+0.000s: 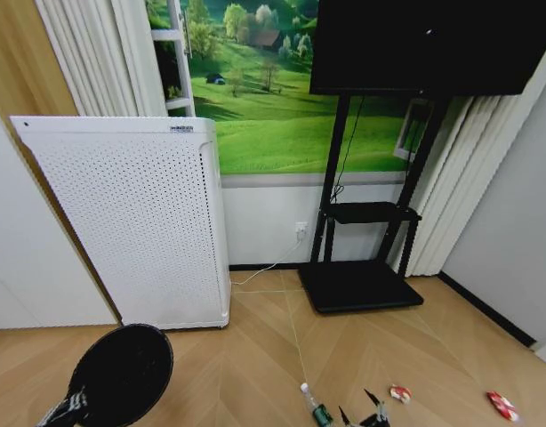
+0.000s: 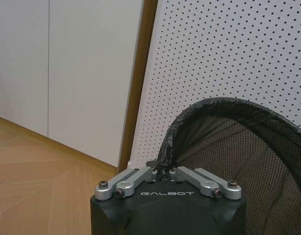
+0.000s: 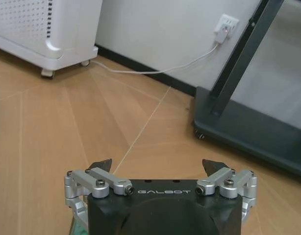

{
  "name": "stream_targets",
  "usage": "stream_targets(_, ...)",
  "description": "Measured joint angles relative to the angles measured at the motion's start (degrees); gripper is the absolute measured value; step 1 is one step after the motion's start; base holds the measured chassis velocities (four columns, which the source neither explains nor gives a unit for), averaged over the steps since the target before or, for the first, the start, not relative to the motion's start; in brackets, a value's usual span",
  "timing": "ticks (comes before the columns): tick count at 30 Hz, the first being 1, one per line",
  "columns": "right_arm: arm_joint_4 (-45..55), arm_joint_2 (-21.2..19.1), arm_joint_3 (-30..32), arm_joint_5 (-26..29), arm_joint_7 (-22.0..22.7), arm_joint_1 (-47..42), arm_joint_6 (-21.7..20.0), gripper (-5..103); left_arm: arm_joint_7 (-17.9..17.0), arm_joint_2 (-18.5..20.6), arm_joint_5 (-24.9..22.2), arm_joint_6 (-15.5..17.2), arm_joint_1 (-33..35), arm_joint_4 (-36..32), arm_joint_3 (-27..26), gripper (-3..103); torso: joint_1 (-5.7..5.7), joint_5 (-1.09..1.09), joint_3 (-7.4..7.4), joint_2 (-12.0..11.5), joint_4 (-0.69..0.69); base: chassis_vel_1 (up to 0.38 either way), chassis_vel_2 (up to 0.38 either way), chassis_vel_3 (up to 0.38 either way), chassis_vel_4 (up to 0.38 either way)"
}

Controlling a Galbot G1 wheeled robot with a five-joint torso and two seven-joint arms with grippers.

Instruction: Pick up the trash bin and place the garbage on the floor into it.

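Clamped on the rim of the trash bin (image 2: 238,147), the left end effector (image 2: 163,172) holds it beside the white appliance (image 1: 140,222); the right end effector (image 3: 158,169), spread wide, hovers just beside the bottle (image 1: 315,406), wrappers (image 1: 400,393) nearby.

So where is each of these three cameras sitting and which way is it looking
Head view: on the head, facing forward and down at the wooden floor; left gripper holds the trash bin, right gripper is beside the bottle.
Left wrist view: along the left gripper, clamped on the trash bin's rim.
Right wrist view: over the open right gripper.
Shared: the white appliance.
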Motion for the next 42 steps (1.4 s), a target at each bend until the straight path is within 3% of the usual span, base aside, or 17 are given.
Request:
stream_targets(4, -0.70, 1.77, -0.21, -4.02, 6.62, 2.99, 4.54, 100, 0.03, -0.24, 0.26, -0.07, 0.15, -0.03, -0.05, 4, 0.00, 0.03, 0.00, 0.00, 0.00, 0.000, 0.000, 0.000, 0.000)
stream_targets(12, 1.36, 2.01, 0.09, -6.17, 7.28, 2.83, 6.15, 100, -0.23, -0.26, 0.66, 0.20, -0.26, -0.65, 0.28, 4, 0.00, 0.01, 0.00, 0.00, -0.01, 0.000, 0.000, 0.000, 0.000)
stream_targets(18, -0.09, 2.52, -0.11, -6.99, 5.85, 1.96, 7.22, 100, -0.30, -0.28, 0.85, 0.16, -0.04, -0.67, 0.32, 4, 0.00, 0.02, 0.00, 0.00, -0.01, 0.031, 0.037, -0.045, -0.032)
stream_targets(26, -4.55, 2.07, -0.58, -0.78, 1.24, 3.46, 6.96, 100, -0.17, -0.33, 0.97, -0.28, 0.06, -0.53, 0.83, 4, 0.00, 0.00, 0.00, 0.00, 0.00, 0.167, 0.166, -0.152, -0.162)
stream_targets(29, -7.16, 1.72, -0.87, -2.10, -0.67, 5.27, 6.97, 100, -0.16, -0.49, 1.48, -0.34, -0.17, -0.32, 1.33, 4, 0.00, -0.03, 0.00, 0.00, -0.01, 0.133, 0.158, -0.162, -0.153)
stream_targets(33, -15.61, 1.63, -1.07, -9.53, -1.68, 10.51, 4.74, 100, -0.14, -0.90, 1.66, -0.35, 0.08, -1.08, 1.61, 4, 0.00, 0.02, 0.00, 0.00, -0.01, 0.052, 0.017, -0.031, -0.050)
stream_targets(39, -21.98, 1.45, -0.86, -10.94, -3.15, 13.20, 3.90, 100, -0.21, -0.37, 1.26, -0.82, 0.89, -0.91, 0.52, 4, 0.00, 0.02, 0.00, 0.00, 0.00, -0.029, -0.019, 0.031, 0.026)
stream_targets(42, -24.13, 1.52, -0.90, -8.95, -4.69, 13.34, 4.01, 100, -0.47, -0.09, 1.21, -0.93, 1.06, -0.24, 0.16, 4, 0.00, 0.03, 0.00, 0.00, 0.00, -0.028, -0.022, 0.035, 0.019)
